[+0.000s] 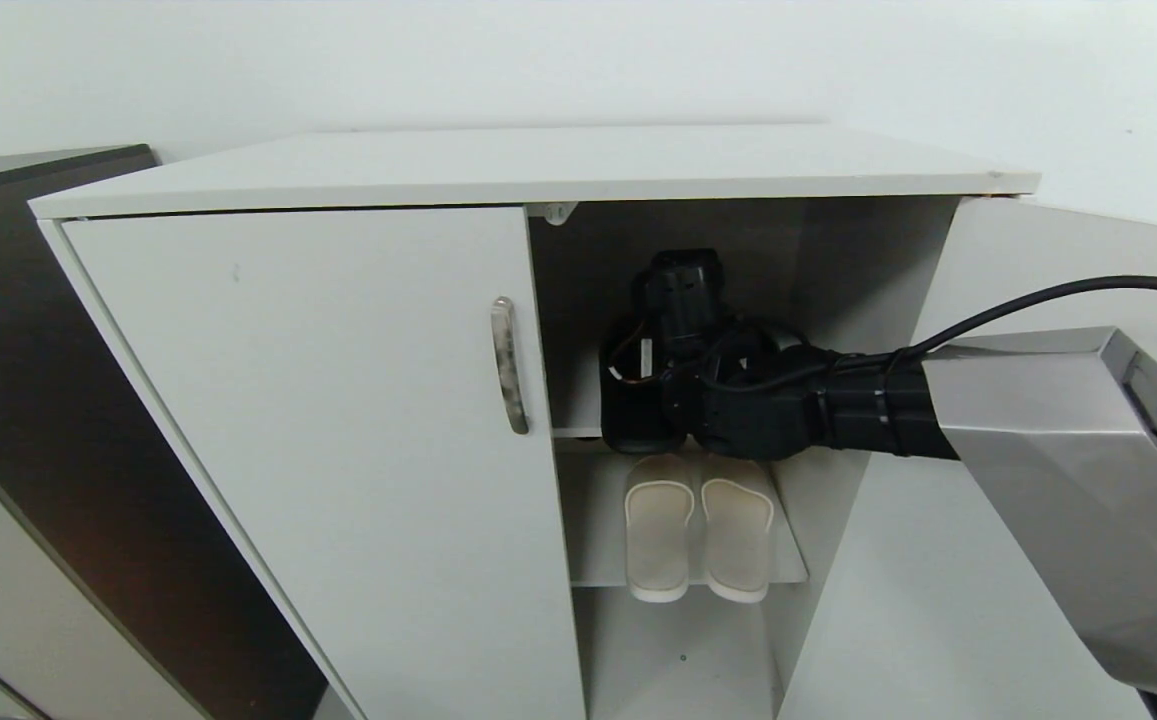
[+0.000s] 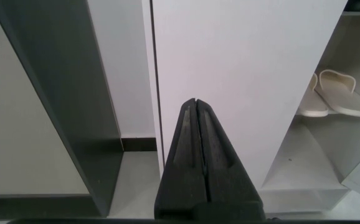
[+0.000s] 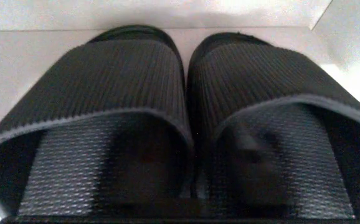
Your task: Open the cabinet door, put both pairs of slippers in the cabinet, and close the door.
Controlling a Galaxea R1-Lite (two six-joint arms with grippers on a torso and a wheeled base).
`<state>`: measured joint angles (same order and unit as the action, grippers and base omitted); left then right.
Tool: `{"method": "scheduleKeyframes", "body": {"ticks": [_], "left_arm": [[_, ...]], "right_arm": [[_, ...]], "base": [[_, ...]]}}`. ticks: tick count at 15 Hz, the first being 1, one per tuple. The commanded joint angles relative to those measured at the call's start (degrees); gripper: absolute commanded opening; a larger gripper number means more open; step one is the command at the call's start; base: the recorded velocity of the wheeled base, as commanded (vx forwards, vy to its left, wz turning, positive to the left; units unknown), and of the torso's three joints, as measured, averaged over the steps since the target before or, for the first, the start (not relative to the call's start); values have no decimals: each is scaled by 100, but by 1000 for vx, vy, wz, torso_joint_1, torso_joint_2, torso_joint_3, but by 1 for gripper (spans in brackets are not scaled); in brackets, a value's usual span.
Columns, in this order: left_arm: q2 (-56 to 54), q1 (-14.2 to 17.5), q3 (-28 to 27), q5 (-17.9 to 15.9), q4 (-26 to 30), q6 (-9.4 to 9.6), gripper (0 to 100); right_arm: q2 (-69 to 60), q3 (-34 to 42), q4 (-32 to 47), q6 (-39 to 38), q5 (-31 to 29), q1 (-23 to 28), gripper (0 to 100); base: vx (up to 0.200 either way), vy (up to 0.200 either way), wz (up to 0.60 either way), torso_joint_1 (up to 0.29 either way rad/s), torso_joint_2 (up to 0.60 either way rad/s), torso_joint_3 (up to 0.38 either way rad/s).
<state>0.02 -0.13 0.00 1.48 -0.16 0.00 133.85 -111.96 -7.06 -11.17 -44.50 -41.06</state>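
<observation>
The white cabinet (image 1: pixel 538 165) has its left door (image 1: pixel 338 450) closed and its right door (image 1: pixel 938 600) swung open. A pair of white slippers (image 1: pixel 698 525) lies side by side on the middle shelf, toes inward; the left wrist view has the white slippers (image 2: pixel 336 93) too. My right gripper (image 1: pixel 683 395) is inside the cabinet at the upper shelf, right at a pair of black slippers (image 1: pixel 633 410). The black slippers (image 3: pixel 180 124) rest side by side on the shelf, very close to the right wrist camera. My left gripper (image 2: pixel 195 106) is shut and empty, low in front of the closed left door.
A metal handle (image 1: pixel 508 365) sits on the closed door's right edge. A dark panel (image 1: pixel 38 350) stands to the left of the cabinet. The bottom compartment (image 1: pixel 678 650) lies under the white slippers. The wall runs behind the cabinet.
</observation>
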Motion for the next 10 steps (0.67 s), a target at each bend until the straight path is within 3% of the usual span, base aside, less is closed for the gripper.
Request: {"method": "scheduleKeyframes", "body": {"ticks": [1,5,10], "left_arm": [[6,-4,0,2,-2,0,0],[-2,-4,0,2,-2,0,0],[-2,5,0,2,-2,0,0]], "right_arm": [[-149,183,-6,0,-6,-16,100],[-729,1018,-112,-61,-50,-192,100],[-1784,2943,-1237,-52,-59,-728,100]], "base": [[0,0,0,0,0,0],[0,0,0,0,0,0],[0,0,0,0,0,0]]}}
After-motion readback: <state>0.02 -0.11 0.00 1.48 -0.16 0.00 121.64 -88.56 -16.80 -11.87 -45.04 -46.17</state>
